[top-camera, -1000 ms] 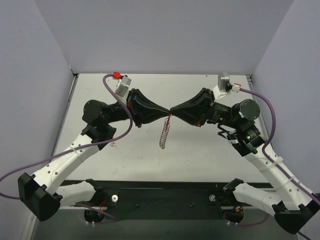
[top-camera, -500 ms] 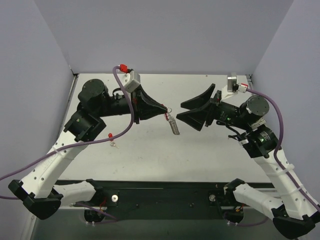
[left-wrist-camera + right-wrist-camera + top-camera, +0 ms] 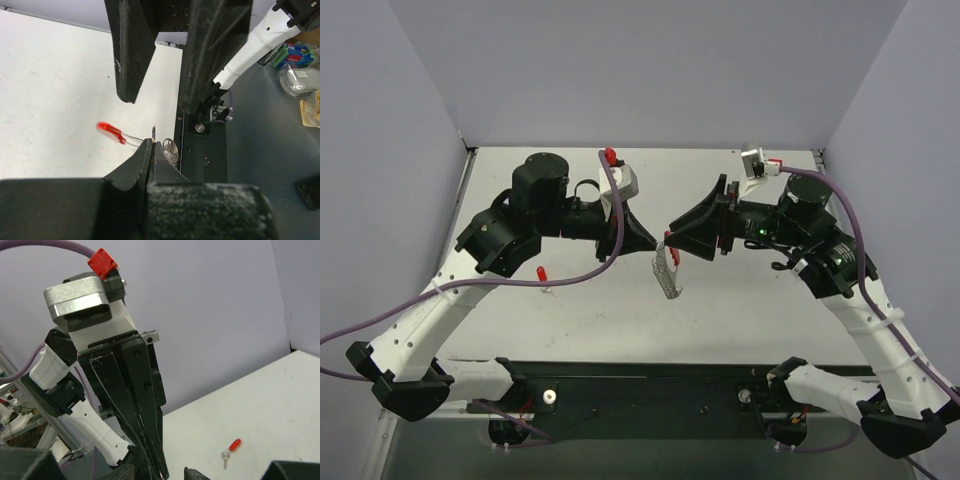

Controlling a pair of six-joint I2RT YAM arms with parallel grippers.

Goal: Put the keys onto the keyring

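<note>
**A:** Nearest the arm bases, left of centre on the table (image 3: 750, 305), lies the key (image 3: 544, 281). It is flat on the surface with a red end, and neither arm touches it.

**B:** And the keyring?

**A:** Further in and off the surface. The keyring (image 3: 667, 272) dangles by its silver links from the left gripper (image 3: 648, 245), whose fingers are pressed tight together on the top end. The left wrist view shows a thin edge of metal ring poking just past the closed tips.

**B:** Why hold it in the air?

**A:** My guess is that hanging free keeps the top of the ring exposed, so the other arm can work at it.

**B:** What is the other arm doing?

**A:** The right gripper (image 3: 678, 238) faces the left one from just beside it. Its fingers are spread and it grasps nothing. I cannot tell whether it touches the links.

**B:** Can you see the red loop?

**A:** Yes, it hangs beside the links, just below the fingertips.

**B:** How far along is the task?

**A:** Early, I'd say. The key lies well apart from the ring and needs picking up first. Being thin and flat, it could slip.
</note>
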